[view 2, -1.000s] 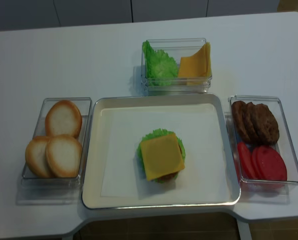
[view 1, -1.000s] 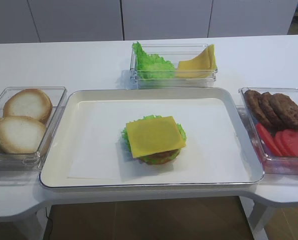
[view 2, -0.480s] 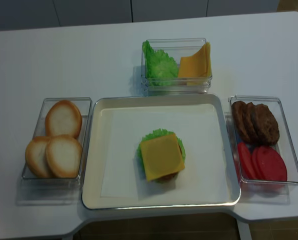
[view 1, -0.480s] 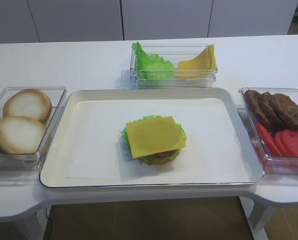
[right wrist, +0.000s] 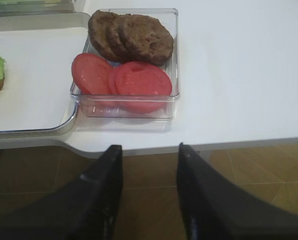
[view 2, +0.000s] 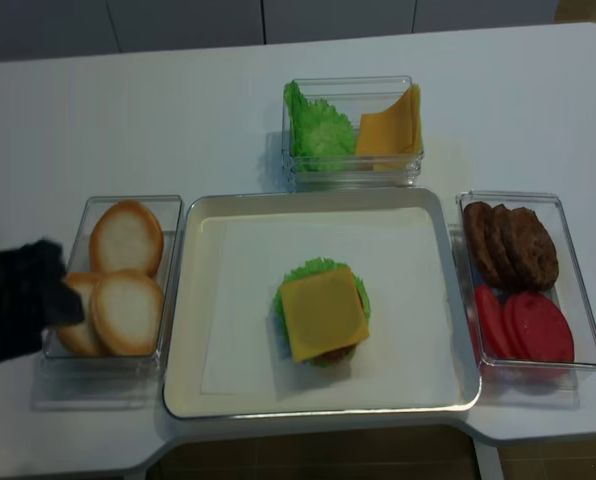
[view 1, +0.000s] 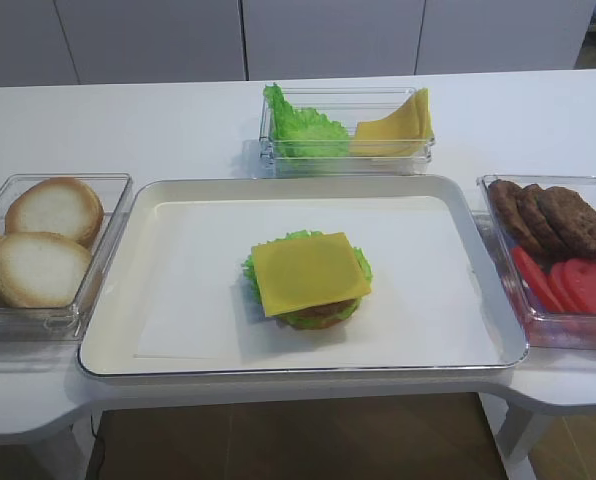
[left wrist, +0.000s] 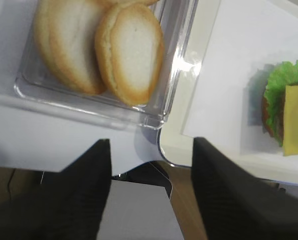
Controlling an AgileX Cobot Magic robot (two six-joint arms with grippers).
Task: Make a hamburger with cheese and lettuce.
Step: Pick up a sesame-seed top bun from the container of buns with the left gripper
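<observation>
The hamburger [view 1: 308, 280] sits mid-tray: a patty, lettuce edges and a square cheese slice on top. It also shows in the realsense view [view 2: 323, 312] and at the right edge of the left wrist view [left wrist: 284, 120]. Loose lettuce [view 1: 298, 125] and cheese slices [view 1: 398, 120] stand in a clear box behind the tray. My left gripper [left wrist: 150, 142] is open and empty, over the table's front edge near the bun box. My left arm [view 2: 18, 300] shows as a dark blur. My right gripper [right wrist: 150, 147] is open and empty, beyond the table edge in front of the patty box.
The white tray [view 1: 298, 372] holds a paper sheet. A clear box of bun halves [view 1: 43, 265] stands left of it, also seen from the left wrist [left wrist: 129, 60]. A clear box right of it holds patties [right wrist: 131, 35] and tomato slices [right wrist: 139, 82].
My left arm has come in from the left edge of the realsense view and now reaches the left side of the bun box. Nothing on the table has moved.
</observation>
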